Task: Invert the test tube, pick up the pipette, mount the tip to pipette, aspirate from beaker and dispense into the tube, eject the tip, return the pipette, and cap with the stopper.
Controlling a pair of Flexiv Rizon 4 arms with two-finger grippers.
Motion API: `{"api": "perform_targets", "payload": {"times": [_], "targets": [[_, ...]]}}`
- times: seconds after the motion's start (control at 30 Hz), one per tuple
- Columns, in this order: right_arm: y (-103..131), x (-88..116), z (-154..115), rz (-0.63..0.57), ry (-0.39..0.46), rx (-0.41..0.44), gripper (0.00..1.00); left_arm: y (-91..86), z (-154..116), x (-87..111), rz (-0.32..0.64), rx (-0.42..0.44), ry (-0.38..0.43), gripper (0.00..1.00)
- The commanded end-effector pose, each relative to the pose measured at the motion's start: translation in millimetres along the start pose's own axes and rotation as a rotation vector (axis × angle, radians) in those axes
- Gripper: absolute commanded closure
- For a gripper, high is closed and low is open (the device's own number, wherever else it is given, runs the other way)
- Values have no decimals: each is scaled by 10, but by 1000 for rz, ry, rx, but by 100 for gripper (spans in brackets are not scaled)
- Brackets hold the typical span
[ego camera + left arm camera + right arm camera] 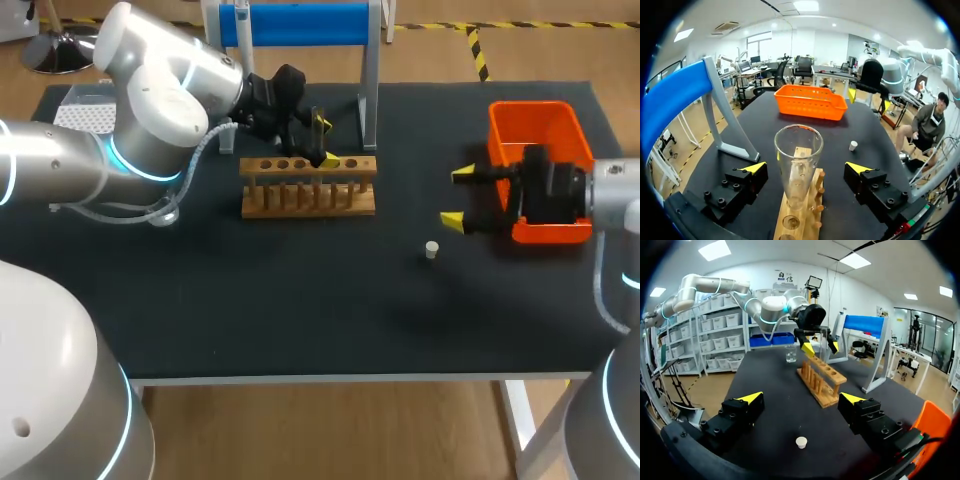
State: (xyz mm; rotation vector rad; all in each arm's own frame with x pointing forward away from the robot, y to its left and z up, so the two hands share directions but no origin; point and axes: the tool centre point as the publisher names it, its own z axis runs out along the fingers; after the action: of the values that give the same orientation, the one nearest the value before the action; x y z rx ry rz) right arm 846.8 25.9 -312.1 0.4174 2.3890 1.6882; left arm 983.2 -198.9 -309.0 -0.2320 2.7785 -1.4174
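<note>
- Tube [797,165], clear glass, stands upright in the wooden rack [308,186] with its open mouth up and its lower end in one of the rack's holes.
- Left gripper [807,167] hangs over the rack with the tube between its fingers. The fingers are spread, and a gap shows on each side of the glass, so nothing is gripped.
- In the head view the left gripper [315,140] sits above the right half of the rack, and the left arm [150,100] comes in from the far left.
- Rack lies crosswise on the black table [300,300], left of centre and toward the far side.
- Blue stand [300,22] on grey legs is just beyond the rack at the far edge.
- Beaker [791,354], seen from the right wrist, stands on the table beyond the rack's end.
- Stopper [431,249], small and white, rests alone on the table, right of the rack and nearer, apart from everything else.
- Right gripper [457,197] is just right of the stopper and slightly farther, its fingers wide apart and holding nothing. From its own wrist view the stopper [801,442] lies under the gap between the fingers [750,398].
- Orange basket [540,125] sits at the far right of the table, partly under the right gripper's black body.
- White perforated tray [85,112] shows at the far left corner, behind the left arm.
</note>
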Motion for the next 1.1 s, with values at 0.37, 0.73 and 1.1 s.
{"api": "perform_targets", "payload": {"times": [0.37,0.73,1.1], "targets": [[-306,24,-7,0,-138,42,0,-4,0,-5,-1,-3,2,0],[-306,24,-7,0,-138,42,0,-4,0,-5,-1,-3,2,0],[-456,44,7,14,-168,80,0,-4,0,-5,-1,-3,2,0]]}}
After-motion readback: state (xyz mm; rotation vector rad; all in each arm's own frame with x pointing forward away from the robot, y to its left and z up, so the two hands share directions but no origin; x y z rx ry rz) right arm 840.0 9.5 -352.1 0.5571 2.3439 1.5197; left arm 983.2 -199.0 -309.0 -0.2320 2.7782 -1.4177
